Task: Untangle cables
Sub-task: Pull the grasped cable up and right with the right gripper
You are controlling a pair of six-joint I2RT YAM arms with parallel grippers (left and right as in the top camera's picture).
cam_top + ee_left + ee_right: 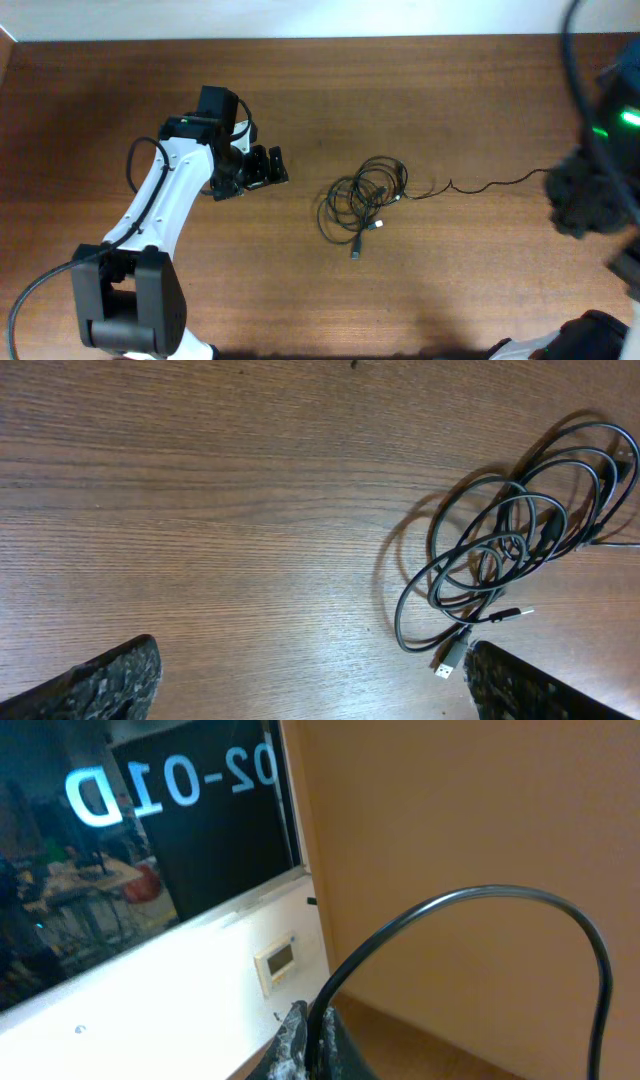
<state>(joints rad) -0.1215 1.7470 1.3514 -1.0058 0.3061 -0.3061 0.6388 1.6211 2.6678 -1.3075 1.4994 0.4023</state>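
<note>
Reaching left arm (165, 195): it is stretched from its base at the lower left of the overhead view up across the table, then bent at the wrist, so that the left gripper (268, 168) is pointed mostly down, at the table
Right arm (588, 192): it is seen at the right edge, dark and blurred; its wrist camera is turned away from the table, toward the room
Table (450, 90): dark brown wood, the grain is clearly seen in the left wrist view
Room: a plain tan wall (480, 810), a dark glass pane (180, 840) with mirrored white lettering, and a small white box (275, 960) fixed below it
Cables, place: they are laid as loose tangled loops (490, 550) near the middle of the table, near the left gripper but apart from it; plug ends are seen at the lower edge of the coil; one cord runs out to the right, toward the right arm
Left fingers (100, 680): they are spread wide apart, and nothing is held between them
Right gripper (308, 1042): the fingers are pressed together; a black cord rises from between them and arcs over to the right, so one of the cables appears clamped
</note>
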